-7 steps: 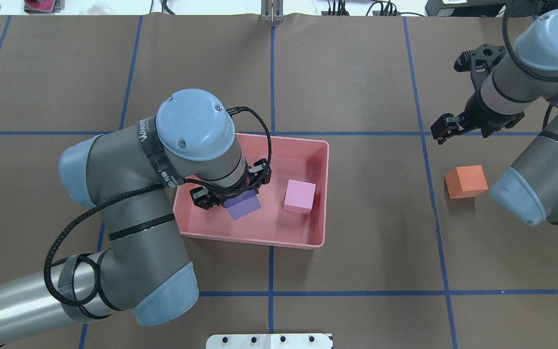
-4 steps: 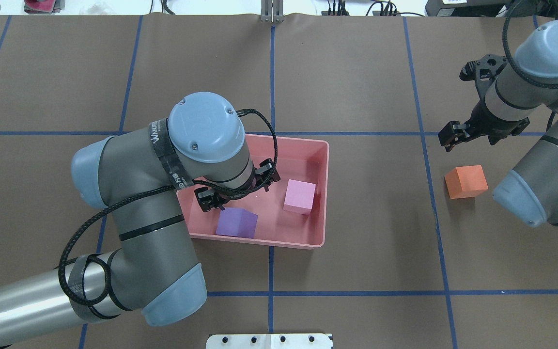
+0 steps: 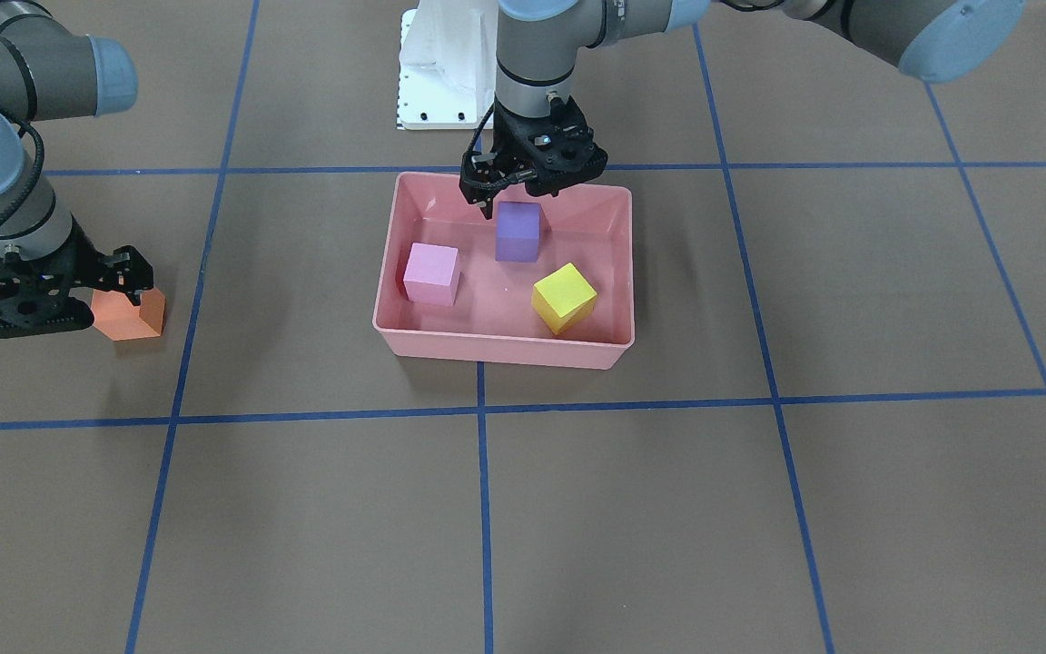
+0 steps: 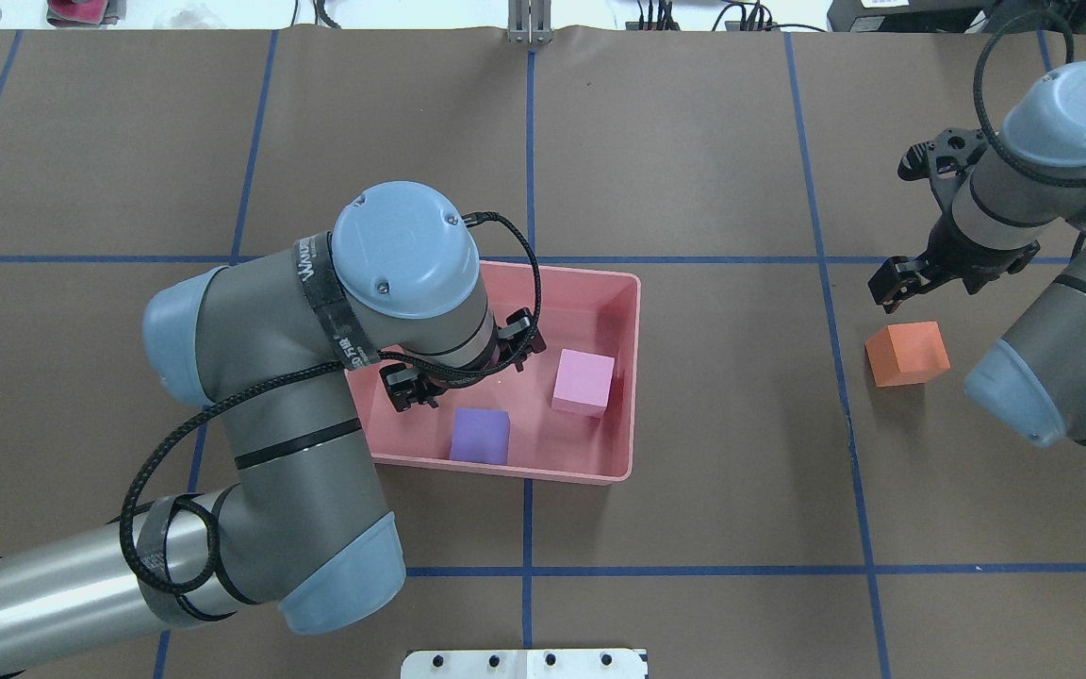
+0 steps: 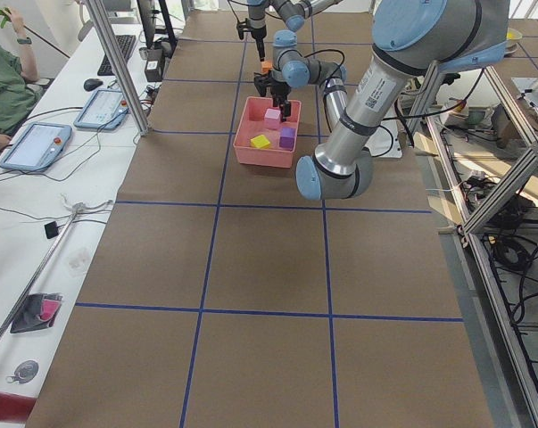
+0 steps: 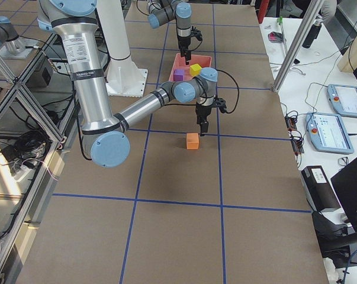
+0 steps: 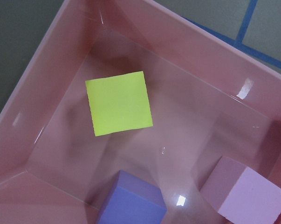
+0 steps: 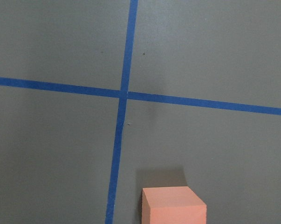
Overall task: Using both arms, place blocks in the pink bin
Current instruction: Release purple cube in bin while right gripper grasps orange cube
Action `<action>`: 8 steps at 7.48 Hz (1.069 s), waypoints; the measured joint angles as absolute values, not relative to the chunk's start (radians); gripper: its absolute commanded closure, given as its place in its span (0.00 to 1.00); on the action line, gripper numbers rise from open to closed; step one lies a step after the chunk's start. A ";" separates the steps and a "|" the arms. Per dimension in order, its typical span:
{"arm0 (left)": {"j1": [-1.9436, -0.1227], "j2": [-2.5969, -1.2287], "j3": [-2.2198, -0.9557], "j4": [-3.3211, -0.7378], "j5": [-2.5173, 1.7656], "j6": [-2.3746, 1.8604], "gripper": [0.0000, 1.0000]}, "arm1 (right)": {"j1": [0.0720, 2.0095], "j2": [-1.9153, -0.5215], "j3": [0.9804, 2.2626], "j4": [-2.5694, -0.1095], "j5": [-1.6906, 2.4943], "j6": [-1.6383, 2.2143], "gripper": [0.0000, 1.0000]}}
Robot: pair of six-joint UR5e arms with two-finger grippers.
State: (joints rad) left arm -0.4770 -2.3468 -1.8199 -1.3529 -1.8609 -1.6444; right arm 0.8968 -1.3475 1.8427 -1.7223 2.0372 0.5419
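Observation:
The pink bin (image 4: 635, 377) holds three cubes: purple (image 4: 480, 436) by its near wall, light pink (image 4: 584, 382), and yellow (image 3: 564, 297), which my left arm hides in the overhead view. My left gripper (image 3: 527, 195) is open and empty, hovering over the bin just above the purple cube (image 3: 518, 232). The left wrist view shows the yellow (image 7: 118, 102), purple (image 7: 131, 198) and pink (image 7: 245, 196) cubes. The orange cube (image 4: 907, 353) sits on the table to the right. My right gripper (image 3: 64, 291) is open and empty, above the table just beyond the orange cube (image 3: 128, 313).
Brown table cover with blue tape grid lines (image 4: 830, 311). The white robot base plate (image 4: 524, 663) is at the near edge. In the exterior left view a side table (image 5: 63, 143) holds tablets and a person sits there.
The purple cube dropped from between my left fingers and settled on the bin floor by the near wall. My right gripper moved closer to the orange cube.

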 measured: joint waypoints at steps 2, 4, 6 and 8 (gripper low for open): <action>-0.476 -2.346 -1.818 -1.353 -1.861 -1.644 0.00 | 0.872 -1.348 1.830 -1.723 2.050 0.532 0.00; -0.477 -2.346 -1.816 -1.353 -1.861 -1.643 0.00 | 0.851 -1.349 1.810 -1.723 2.053 0.529 0.00; -0.476 -2.345 -1.815 -1.353 -1.861 -1.644 0.00 | 0.844 -1.348 1.787 -1.723 2.052 0.523 0.00; -0.476 -2.345 -1.815 -1.353 -1.861 -1.642 0.00 | 0.835 -1.342 1.755 -1.722 2.050 0.517 0.00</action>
